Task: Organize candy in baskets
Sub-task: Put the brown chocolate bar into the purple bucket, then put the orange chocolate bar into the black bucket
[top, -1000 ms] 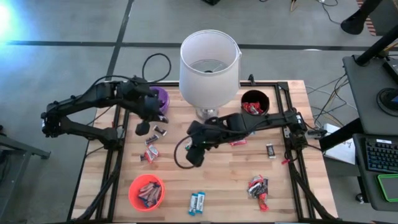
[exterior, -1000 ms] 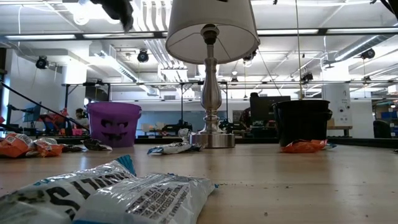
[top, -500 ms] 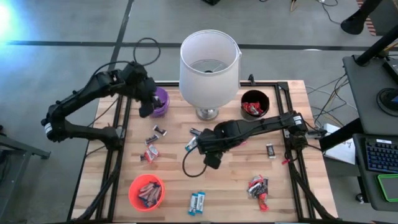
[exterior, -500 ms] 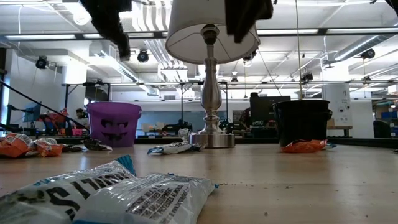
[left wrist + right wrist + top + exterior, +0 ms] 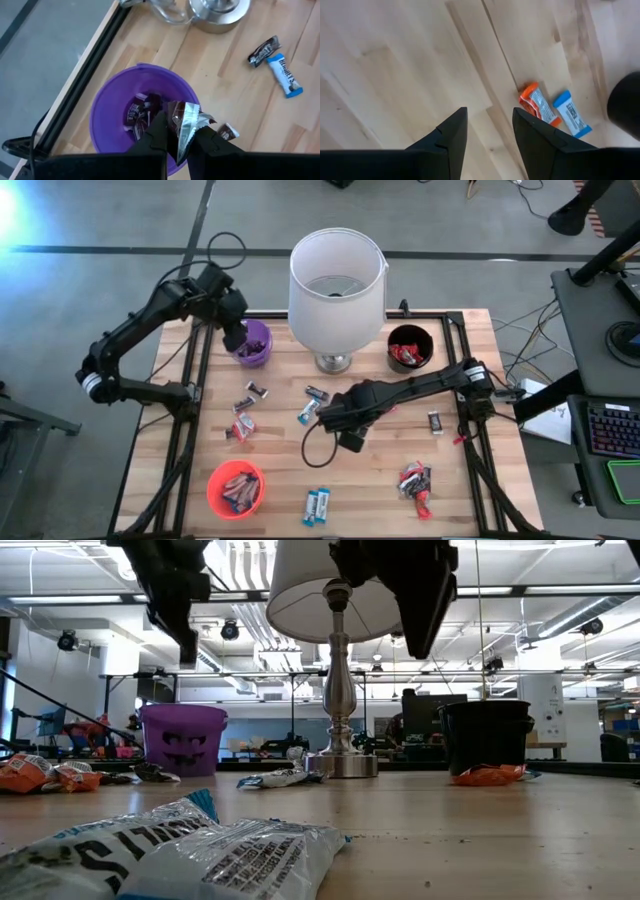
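Left wrist view shows the left gripper clamped on a dark candy above the purple basket; right gripper stands apart, empty.

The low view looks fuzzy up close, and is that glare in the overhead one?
Low view: the nearest silver-blue candy wrapper is soft and out of focus, while the purple basket and lamp behind it read clearly. High view: a bright bluish flare washes out the upper left corner of the floor.
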